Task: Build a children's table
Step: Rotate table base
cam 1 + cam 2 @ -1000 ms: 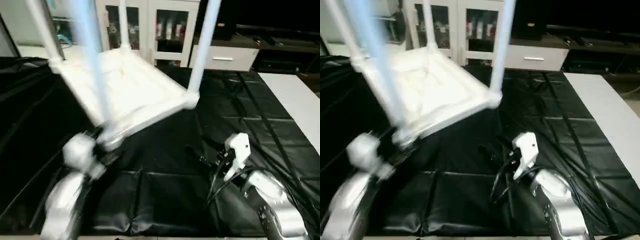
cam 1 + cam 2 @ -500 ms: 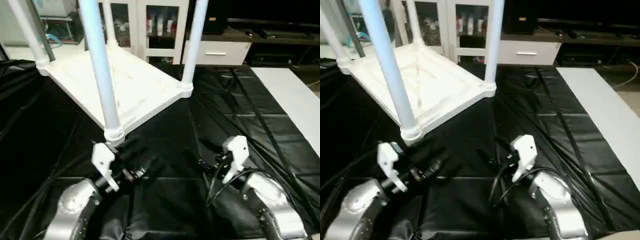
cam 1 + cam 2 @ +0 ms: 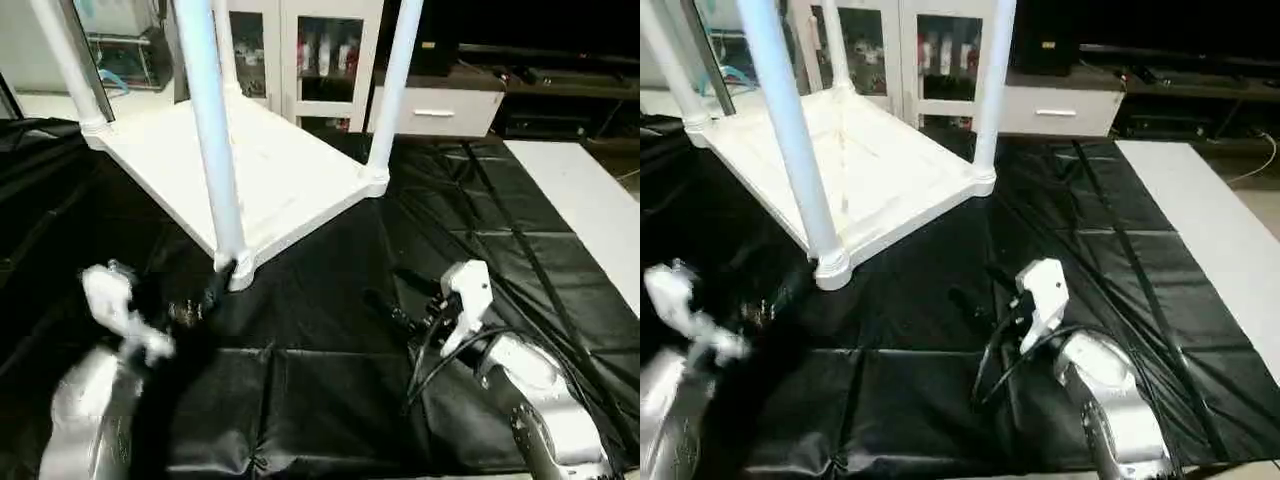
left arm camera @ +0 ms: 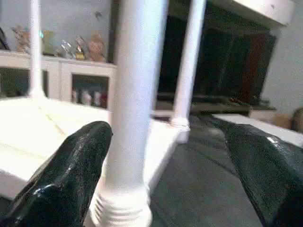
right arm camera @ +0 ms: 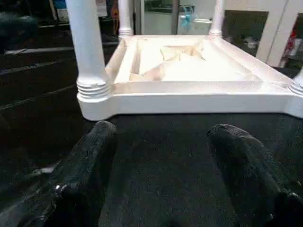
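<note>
Tabletop (image 3: 250, 170) lies upside down on the black work table (image 3: 560, 290), 4 legs (image 3: 213, 130) up. We see our left gripper (image 4: 165, 156) spread wide, seemingly around the nearest leg; right gripper (image 5: 161, 161) open, empty, nearby.

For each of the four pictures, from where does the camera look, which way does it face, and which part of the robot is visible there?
Left eye view: on the head, facing forward and down at the upturned children's table; both forearms show.
Right eye view: beside it, same scene, slightly shifted.
Left wrist view: on the left wrist, looking along the open left gripper, which straddles the near leg.
Right wrist view: on the right wrist, along the open right gripper toward the tabletop's side.
All four share that leg.
</note>
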